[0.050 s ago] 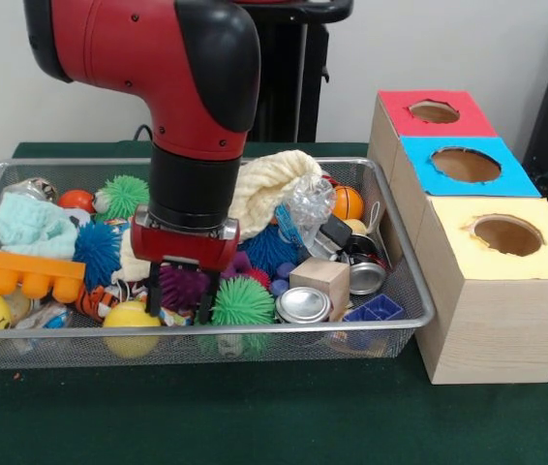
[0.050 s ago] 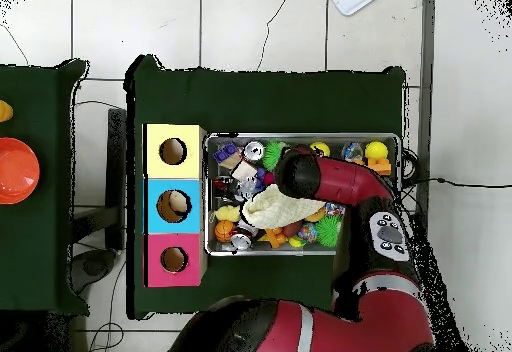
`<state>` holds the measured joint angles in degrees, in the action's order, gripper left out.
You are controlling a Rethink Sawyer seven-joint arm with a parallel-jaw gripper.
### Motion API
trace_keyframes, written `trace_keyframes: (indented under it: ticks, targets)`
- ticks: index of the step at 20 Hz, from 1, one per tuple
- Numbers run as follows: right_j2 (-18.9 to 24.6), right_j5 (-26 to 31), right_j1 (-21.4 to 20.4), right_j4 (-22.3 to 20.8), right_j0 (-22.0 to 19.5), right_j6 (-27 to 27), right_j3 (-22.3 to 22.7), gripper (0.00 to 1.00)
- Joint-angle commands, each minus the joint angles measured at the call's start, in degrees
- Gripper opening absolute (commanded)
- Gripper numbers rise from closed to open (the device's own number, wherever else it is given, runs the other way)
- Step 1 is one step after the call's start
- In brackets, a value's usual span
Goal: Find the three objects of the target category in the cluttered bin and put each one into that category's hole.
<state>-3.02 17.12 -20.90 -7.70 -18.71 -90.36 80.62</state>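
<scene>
The robot's gripper (image 1: 185, 291) hangs low over the crowded wire bin (image 1: 405, 291), fingers apart and empty above a purple spiky ball (image 1: 183, 287), with sorting into the three-holed box (image 1: 487, 281) apparently still ahead.

Sawyer arm (image 1: 158, 58): red shell w/ black joints.
Big rounded red elbow housing, glossy, w/ small dark screw holes dotted over it; black cap at its right end and a black cylindrical wrist section below. Under that a red flange plate w/ silver bolts at the corners, then the gripper (image 1: 183, 295) w/ thin black fingers (image 1: 156, 294). Overhead: broad red links w/ black bands, plus a grey oval panel w/ dark buttons (image 2: 389, 234) on the arm.
</scene>
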Motion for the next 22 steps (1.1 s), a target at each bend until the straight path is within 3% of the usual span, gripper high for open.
trace_keyframes:
  ticks: [1,9,13,22]
  targets:
    - [2.62,-5.18,4.72,2.92,-0.29,-14.10,4.18,1.00]
    - [-2.18,-5.53,8.17,-0.10,3.01,-11.43,0.63,1.00]
    - [-3.48,-6.53,9.71,0.40,3.48,-11.37,-0.16,1.00]
    - [-9.79,-0.83,12.34,1.08,7.56,-10.58,-3.57,1.00]
